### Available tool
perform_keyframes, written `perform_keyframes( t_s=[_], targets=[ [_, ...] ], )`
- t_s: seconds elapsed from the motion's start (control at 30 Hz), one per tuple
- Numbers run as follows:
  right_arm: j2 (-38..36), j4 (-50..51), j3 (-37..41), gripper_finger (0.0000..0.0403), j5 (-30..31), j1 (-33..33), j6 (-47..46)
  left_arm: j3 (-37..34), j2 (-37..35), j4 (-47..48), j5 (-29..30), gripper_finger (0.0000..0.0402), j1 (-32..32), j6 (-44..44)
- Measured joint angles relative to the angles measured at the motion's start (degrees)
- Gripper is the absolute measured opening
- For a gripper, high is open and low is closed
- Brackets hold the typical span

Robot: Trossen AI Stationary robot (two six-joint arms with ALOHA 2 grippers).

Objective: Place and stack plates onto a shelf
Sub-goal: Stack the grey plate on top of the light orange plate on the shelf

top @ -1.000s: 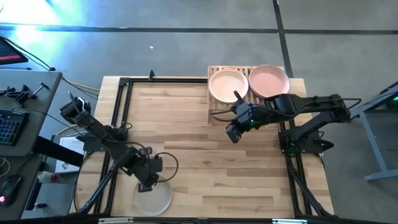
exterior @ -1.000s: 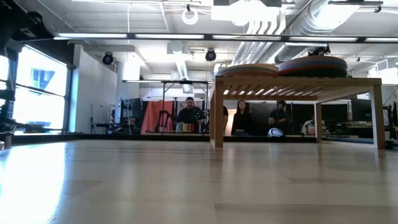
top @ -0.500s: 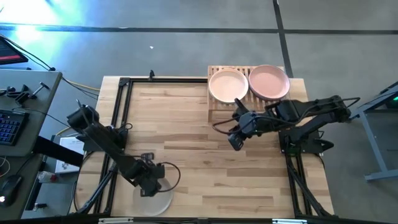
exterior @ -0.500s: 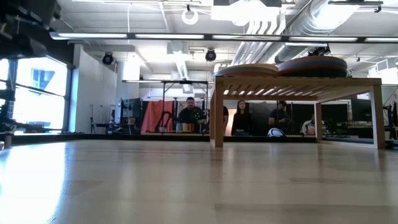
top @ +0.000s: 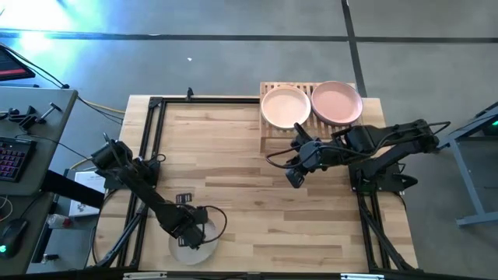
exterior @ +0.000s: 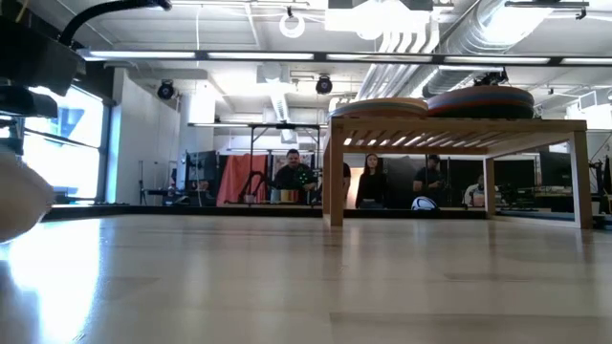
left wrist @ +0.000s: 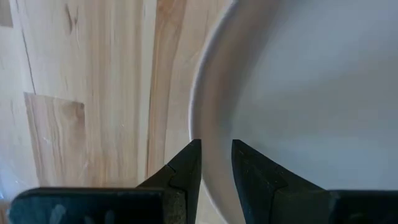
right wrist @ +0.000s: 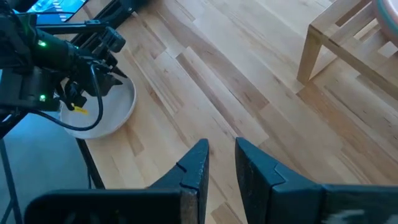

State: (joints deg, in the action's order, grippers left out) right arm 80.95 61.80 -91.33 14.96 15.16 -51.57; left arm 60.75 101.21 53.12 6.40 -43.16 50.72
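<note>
Left gripper (top: 189, 230): lowered at the near table edge, its narrow gap straddling the rim of a round pale grey-white plate (top: 192, 249).
Right gripper (top: 294, 177): held above bare tabletop just before the shelf, fingers narrowly parted, nothing between them.
Shelf (top: 268, 134): a low light wooden slatted rack at the far edge, bearing two plate stacks, beige-topped (top: 285, 106) and pink-topped (top: 337, 103).
Surroundings: black frame rails (top: 148, 132) are seen along the table; people (exterior: 292, 175) are seated beyond.

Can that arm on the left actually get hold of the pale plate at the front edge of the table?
Probably yes. The left gripper is right at the pale plate, its open fingers either side of the rim. Nothing else lies near it, and the right gripper waits near the shelf.
</note>
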Motion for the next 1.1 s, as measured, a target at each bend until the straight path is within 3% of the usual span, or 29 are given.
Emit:
perform_keyframes(
  t_s=[0.37, 1.1],
  targets=[
    [-0.01, 0.00, 0.00, 0.0057, -0.13, 0.00, 0.58, 0.05, 0.04, -0.01, -3.80, 0.0078, 0.04, 1.79],
    [-0.02, -0.20, 0.28, 0.0057, -0.48, 0.00, 0.44, 0.92, 1.64, -2.78, -3.20, 0.0078, 1.27, 4.49]
  ],
)
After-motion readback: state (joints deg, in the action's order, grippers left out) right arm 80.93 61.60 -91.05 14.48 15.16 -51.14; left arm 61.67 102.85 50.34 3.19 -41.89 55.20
